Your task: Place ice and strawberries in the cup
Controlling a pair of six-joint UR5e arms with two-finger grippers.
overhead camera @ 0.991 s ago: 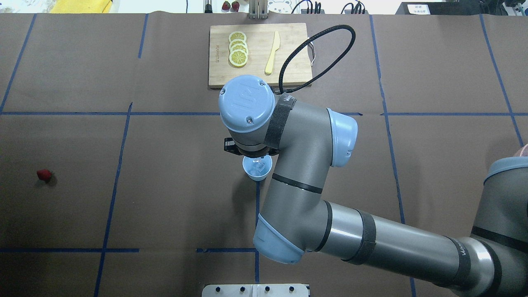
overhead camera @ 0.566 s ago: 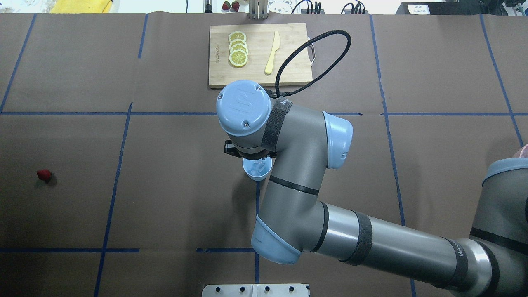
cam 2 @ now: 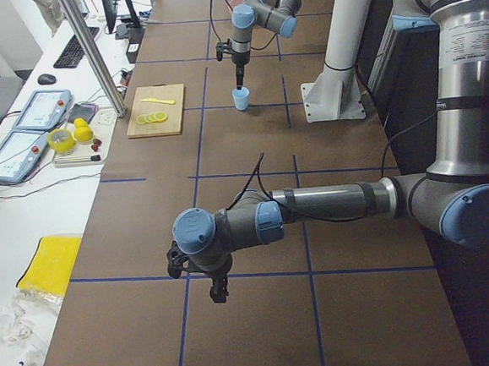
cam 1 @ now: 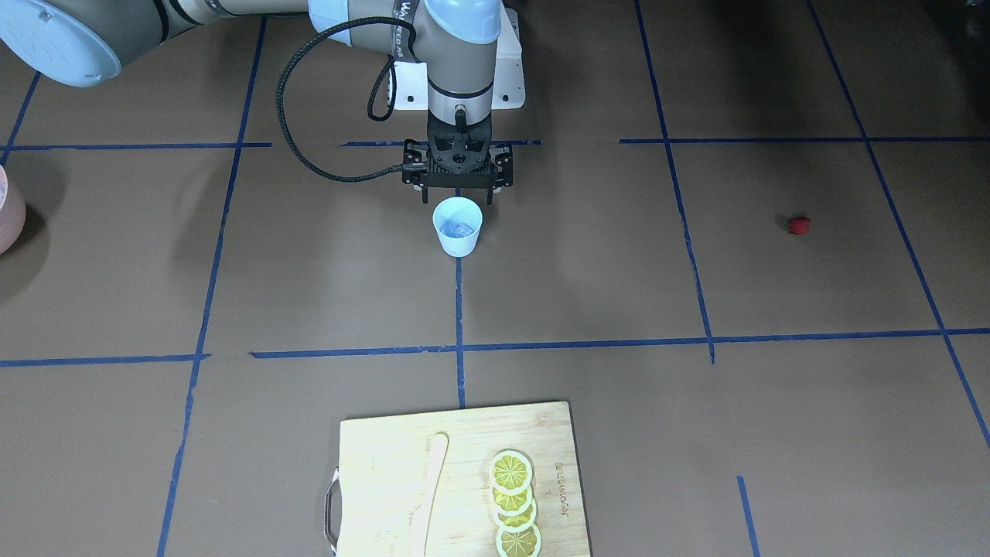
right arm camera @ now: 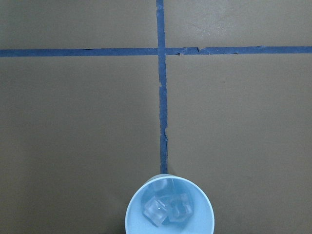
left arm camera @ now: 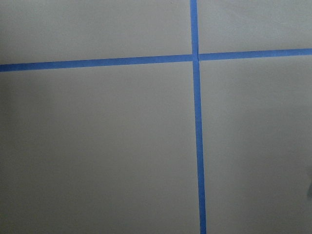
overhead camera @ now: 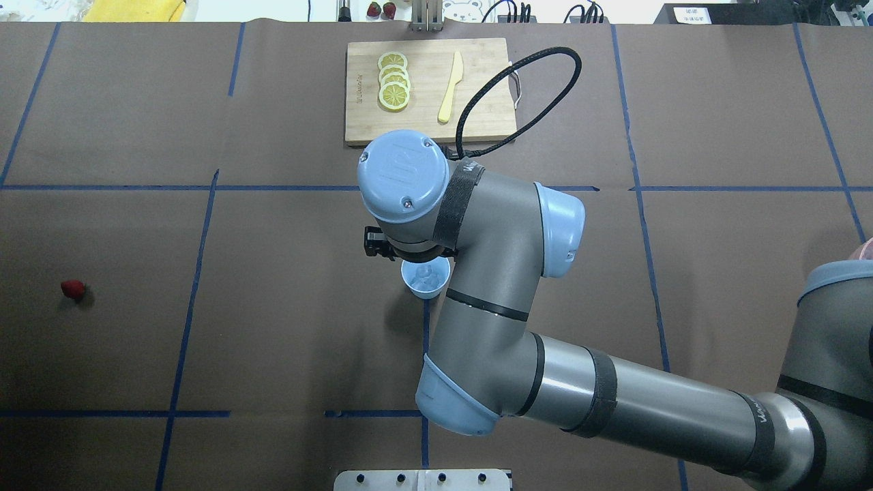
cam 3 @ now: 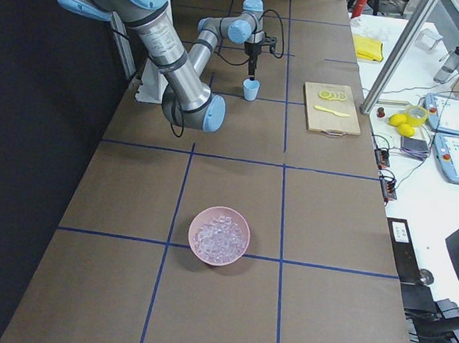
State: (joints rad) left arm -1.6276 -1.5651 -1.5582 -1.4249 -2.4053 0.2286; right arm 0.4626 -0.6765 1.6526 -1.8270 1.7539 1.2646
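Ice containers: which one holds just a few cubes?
The small blue cup below the right gripper; the pink bowl is piled with ice instead.

cup [cam 1: 457, 237] light blue | ice [right arm camera: 158, 210] translucent whitish | strawberry [cam 1: 799, 225] red | table [cam 1: 696, 464] brown, blue tape grid

A brown paper-covered tabletop [overhead camera: 286, 136] is divided into rectangles by blue tape lines [overhead camera: 102, 187]. Beside it runs a long white desk [cam 2: 26, 209] with a silver metal post [cam 2: 91, 51], a black keyboard [cam 2: 69, 54] and a yellow cloth [cam 2: 48, 265]. The light is even.
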